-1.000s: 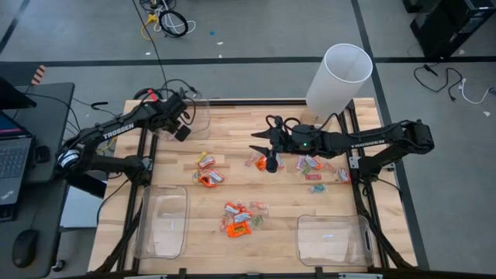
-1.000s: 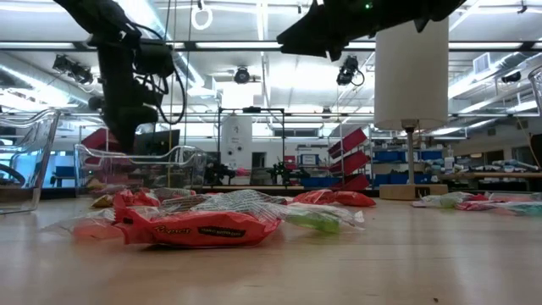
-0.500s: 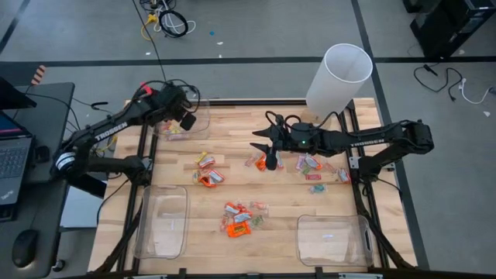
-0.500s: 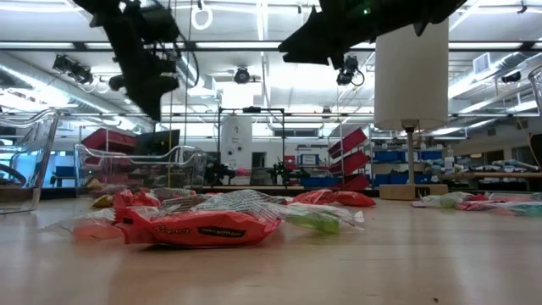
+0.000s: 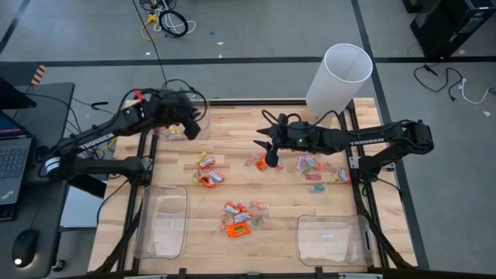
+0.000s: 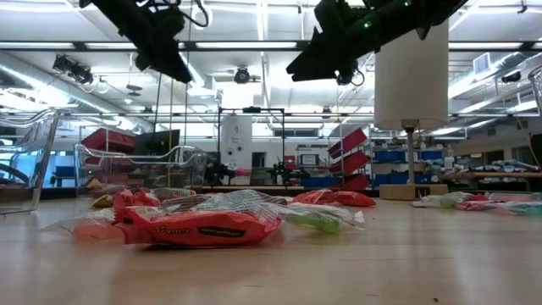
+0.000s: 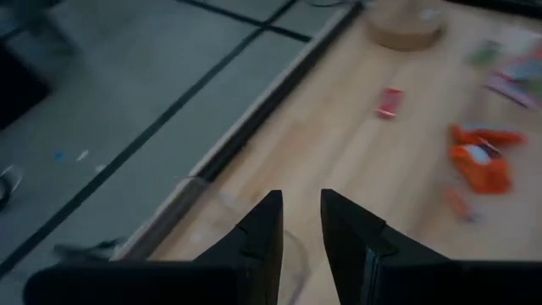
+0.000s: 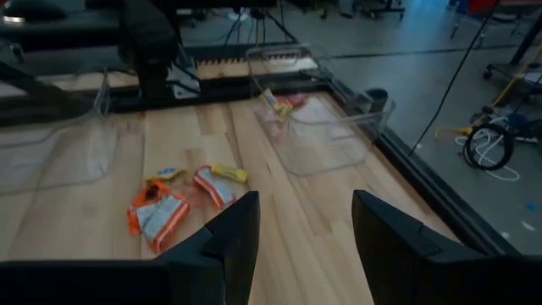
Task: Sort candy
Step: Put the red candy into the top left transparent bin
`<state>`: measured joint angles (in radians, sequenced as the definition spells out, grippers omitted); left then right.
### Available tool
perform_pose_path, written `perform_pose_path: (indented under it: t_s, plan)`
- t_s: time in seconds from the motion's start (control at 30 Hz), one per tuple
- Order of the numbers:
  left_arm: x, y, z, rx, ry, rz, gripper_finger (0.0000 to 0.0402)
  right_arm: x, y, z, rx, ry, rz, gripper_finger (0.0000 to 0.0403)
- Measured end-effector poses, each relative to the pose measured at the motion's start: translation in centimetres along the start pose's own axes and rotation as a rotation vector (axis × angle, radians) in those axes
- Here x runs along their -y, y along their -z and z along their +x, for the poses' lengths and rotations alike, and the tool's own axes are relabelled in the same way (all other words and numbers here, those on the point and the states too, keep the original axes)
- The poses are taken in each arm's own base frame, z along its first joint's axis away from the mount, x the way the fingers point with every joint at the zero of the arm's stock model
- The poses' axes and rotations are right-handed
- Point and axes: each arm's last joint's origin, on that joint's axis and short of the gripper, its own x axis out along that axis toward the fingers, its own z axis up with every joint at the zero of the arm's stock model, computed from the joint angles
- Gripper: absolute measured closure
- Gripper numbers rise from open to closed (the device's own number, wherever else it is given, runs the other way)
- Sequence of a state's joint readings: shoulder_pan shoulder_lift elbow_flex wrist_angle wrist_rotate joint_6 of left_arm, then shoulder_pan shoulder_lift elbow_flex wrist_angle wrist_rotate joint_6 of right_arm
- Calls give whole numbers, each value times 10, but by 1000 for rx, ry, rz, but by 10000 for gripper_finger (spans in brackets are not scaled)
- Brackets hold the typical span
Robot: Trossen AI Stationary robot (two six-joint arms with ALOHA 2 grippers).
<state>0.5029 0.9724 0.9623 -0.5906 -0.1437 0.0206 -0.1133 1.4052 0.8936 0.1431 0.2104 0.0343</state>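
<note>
Small wrapped candy lies in loose groups on the wooden table: an orange and yellow group (image 5: pixel 208 170), an orange heap (image 5: pixel 239 218), and pink and pale pieces (image 5: pixel 311 164). A few more sweets (image 5: pixel 175 130) lie inside the far-left clear bin (image 5: pixel 203 116). My left gripper (image 5: pixel 193 132) hangs high over that bin's right side, its fingers (image 7: pixel 269 222) a narrow gap apart with nothing between them. My right gripper (image 5: pixel 270 160) hovers over the table's middle, partly open (image 8: pixel 305 212) and empty, above the sweets (image 5: pixel 256 161) there.
Clear bins rest at the near left (image 5: pixel 163 221) and the near right (image 5: pixel 333 239). A tall white cylinder (image 5: pixel 339 77) stands on a wooden base at the far right. Bare wood lies between the candy groups.
My left gripper has risen from just over the far-left bin and swung toward the table's right, turning as it went. My right gripper has stayed over the table's middle, drifting only a little.
</note>
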Motion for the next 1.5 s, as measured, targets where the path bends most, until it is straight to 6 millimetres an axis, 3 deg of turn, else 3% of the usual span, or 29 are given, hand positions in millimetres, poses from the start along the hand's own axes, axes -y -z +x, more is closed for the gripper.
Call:
perform_pose_path:
  t_s: [0.2, 0.47, 0.63, 1.07, 1.5]
  plan:
    - [17, -1, -4, 24, 135, 52, 316, 4, 6, 0, -60, 99, -9, 228]
    - [29, -8, -7, 98, 188, 58, 316, 21, 7, 2, -59, 207, 116, 231]
    - [30, -10, -8, 123, 195, 33, 316, 22, 9, 7, -62, 204, 125, 231]
    - [33, -8, -8, 104, 204, 44, 316, 16, 30, 55, -226, 263, 92, 231]
    - [34, -4, -8, 64, 207, 56, 316, 25, 47, 56, -353, 461, 194, 231]
